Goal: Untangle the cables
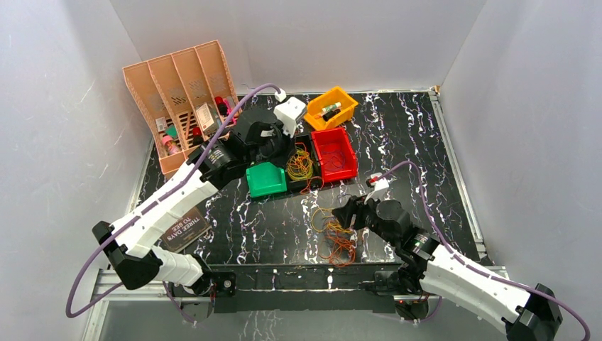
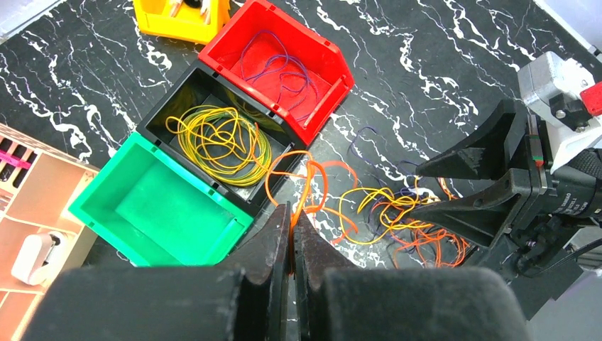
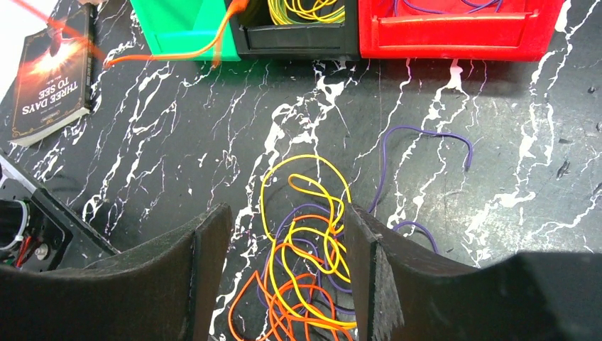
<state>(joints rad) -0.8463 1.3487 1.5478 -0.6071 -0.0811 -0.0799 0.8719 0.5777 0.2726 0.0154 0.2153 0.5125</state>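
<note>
Pressed-together black fingers of the left gripper fill the bottom of the left wrist view, and a single orange cable is pinched between them. From the pinch, the strand is seen looping in front of the black bin and trailing towards the pile of cables on the marbled table. In the right wrist view the same strand is blurred at the upper left, and its end cannot be made out.

The right gripper is spread, with one finger on either side of the pile. No cable is seen gripped, and the fingers are clear of the table. The pile's lower part is cut off by the frame edge; orange, yellow and purple loops are tangled in it.

Three bins are set side by side, touching. The green bin is seen bare inside. Yellow cables, with some greenish strands, are coiled in the black bin. Purple cables are laid in the red bin. Behind them, the yellow bin is cut off in the left wrist view, and its small contents cannot be identified. A peach file organiser is stood at the far left, its contents too small to name. A book is laid near the left arm's base.
</note>
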